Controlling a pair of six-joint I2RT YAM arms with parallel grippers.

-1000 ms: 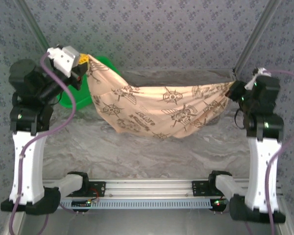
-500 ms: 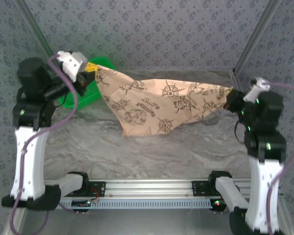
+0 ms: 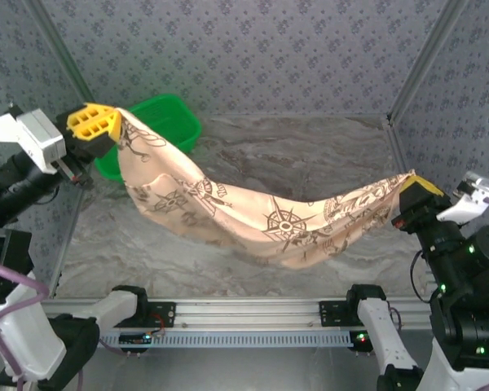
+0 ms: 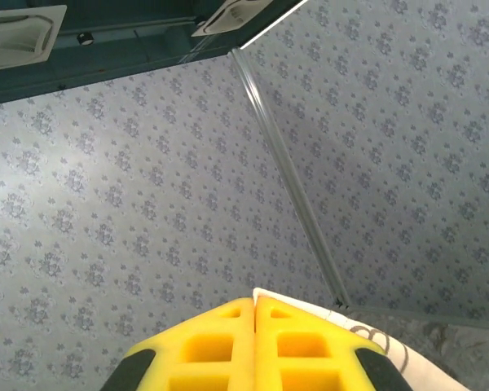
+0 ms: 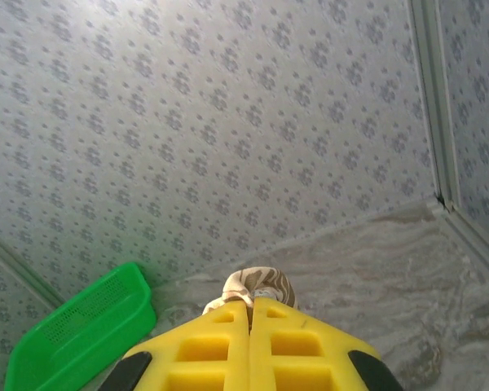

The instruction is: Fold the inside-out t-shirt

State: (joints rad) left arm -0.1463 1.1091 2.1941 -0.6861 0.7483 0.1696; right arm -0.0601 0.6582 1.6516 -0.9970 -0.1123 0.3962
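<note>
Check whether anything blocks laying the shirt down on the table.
Only the green basket, at the far left beside the shirt end in the left gripper; nothing visible elsewhere on the table.

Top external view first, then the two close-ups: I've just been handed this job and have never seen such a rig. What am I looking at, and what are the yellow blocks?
The top external view looks down from above and behind two robot arms bolted at the near edge of a marbled table. Each arm ends in two yellow fingers. The left fingers and right fingers are both shut, each pinching one end of the t-shirt, which hangs stretched between them and sags toward the table. A green basket sits at the far left. The other two pictures come from cameras on the wrists. Each looks along its own closed fingers, with a bit of pinched cloth poking past the tips.
</note>
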